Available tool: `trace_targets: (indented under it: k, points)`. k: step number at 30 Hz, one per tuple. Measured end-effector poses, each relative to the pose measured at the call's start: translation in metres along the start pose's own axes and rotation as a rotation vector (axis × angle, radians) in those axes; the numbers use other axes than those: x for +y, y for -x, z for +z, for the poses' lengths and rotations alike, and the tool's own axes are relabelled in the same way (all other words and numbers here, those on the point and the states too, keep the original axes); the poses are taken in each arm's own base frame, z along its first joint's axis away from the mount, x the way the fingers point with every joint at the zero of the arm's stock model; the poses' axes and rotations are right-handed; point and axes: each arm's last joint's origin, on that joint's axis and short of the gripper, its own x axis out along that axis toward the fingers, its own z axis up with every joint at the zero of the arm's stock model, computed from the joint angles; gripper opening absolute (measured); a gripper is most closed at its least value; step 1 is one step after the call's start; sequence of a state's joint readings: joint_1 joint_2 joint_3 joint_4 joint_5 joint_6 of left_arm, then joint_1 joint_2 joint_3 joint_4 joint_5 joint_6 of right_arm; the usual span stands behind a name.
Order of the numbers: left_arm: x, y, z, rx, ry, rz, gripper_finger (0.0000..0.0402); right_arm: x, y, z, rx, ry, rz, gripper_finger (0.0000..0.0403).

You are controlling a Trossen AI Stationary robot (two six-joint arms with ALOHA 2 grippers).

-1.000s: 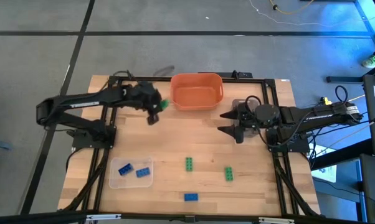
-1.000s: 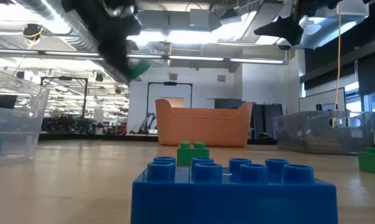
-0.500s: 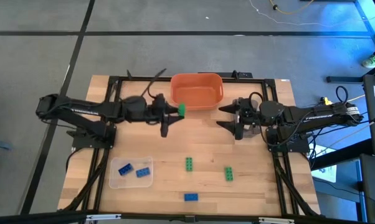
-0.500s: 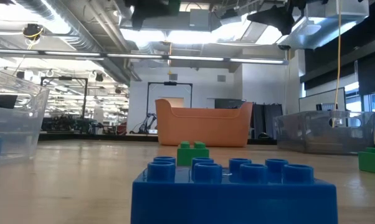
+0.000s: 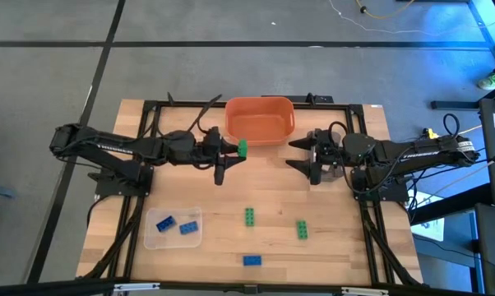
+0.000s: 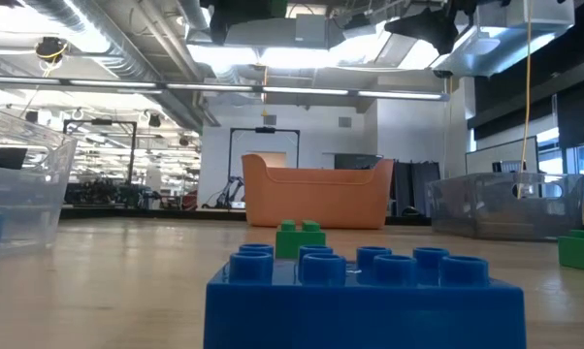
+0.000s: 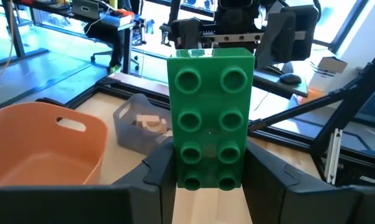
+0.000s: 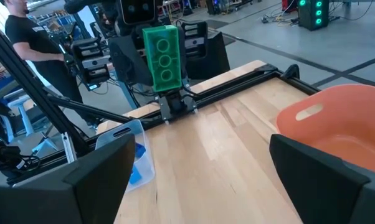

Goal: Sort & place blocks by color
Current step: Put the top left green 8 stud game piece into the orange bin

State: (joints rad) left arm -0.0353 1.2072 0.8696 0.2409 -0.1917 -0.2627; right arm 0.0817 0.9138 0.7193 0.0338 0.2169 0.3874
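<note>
Clear shallow plastic tray (image 5: pixel 172 228): two small blue studded bricks (image 5: pixel 176 224) inside. Orange plastic bowl (image 5: pixel 259 120): empty. Left gripper (image 5: pixel 233 149) clamped on green eight-stud brick (image 7: pixel 210 118), raised beside the bowl. Right gripper (image 5: pixel 301 157) spread apart, empty, above the table (image 5: pixel 338 247).

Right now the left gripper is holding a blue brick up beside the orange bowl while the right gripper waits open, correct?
Not quite: the brick in the left gripper is green, not blue, as the left wrist view shows. The rest holds: it is beside the orange bowl, and the right gripper waits open.
</note>
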Motion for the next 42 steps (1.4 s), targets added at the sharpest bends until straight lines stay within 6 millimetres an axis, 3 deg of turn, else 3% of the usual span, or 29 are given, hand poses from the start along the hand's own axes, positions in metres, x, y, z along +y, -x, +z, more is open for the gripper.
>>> trace_targets:
  k: [18, 22, 26, 33, 37, 42]
  points:
    - [0.002, 0.0, 0.001, 0.0, -0.002, -0.001, 0.0128, 0.0, 0.0, 0.0, 0.0, 0.004, -0.001, 0.0371]
    - [0.016, -0.002, 0.008, 0.002, 0.013, 0.056, 0.0128, 0.0, 0.0, 0.0, 0.001, 0.004, -0.001, 0.0371]
    - [0.043, -0.011, 0.026, 0.042, 0.023, 0.119, 0.0128, 0.0, 0.0, 0.0, 0.002, 0.004, -0.003, 0.0371]
    - [0.104, -0.063, 0.035, 0.261, -0.015, 0.219, 0.0128, -0.001, 0.0, -0.001, 0.009, -0.014, -0.007, 0.0371]
    - [0.138, -0.099, 0.017, 0.455, 0.003, 0.292, 0.0128, -0.001, 0.0, -0.001, 0.01, -0.023, -0.007, 0.0371]
    - [0.164, -0.132, -0.022, 0.61, 0.033, 0.348, 0.0128, -0.001, 0.0, -0.001, 0.012, -0.023, -0.007, 0.0371]
